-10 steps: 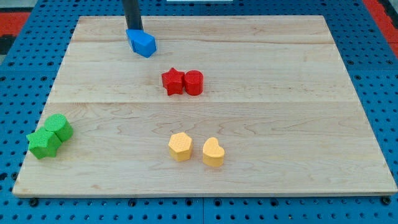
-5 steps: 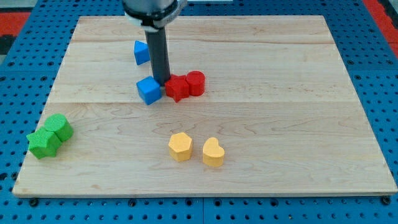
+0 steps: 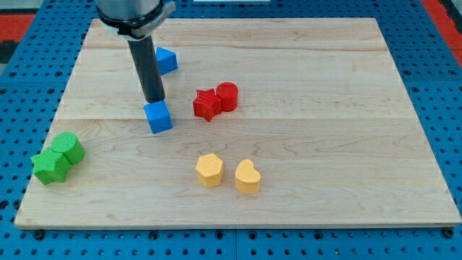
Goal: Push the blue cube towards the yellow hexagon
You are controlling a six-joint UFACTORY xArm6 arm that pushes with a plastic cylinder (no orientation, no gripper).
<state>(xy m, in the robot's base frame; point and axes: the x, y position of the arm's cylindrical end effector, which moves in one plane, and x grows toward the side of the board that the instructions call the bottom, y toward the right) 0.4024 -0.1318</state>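
The blue cube [image 3: 158, 116] sits left of the board's middle. My tip [image 3: 154, 100] stands right at the cube's top edge, seemingly touching it. The yellow hexagon [image 3: 209, 170] lies toward the view's bottom, below and right of the cube, with a yellow heart [image 3: 247, 177] beside it on its right. A second blue block [image 3: 167, 60] sits near the view's top, partly hidden behind the rod.
A red star [image 3: 207, 105] and a red cylinder [image 3: 227, 96] touch each other right of the cube. A green star [image 3: 51, 167] and a green cylinder sit at the left edge of the wooden board [image 3: 325, 130].
The rod moved down from the view's top and then left. The blue cube went from the top to beside the red star, then left and slightly down. The red star shifted a little.
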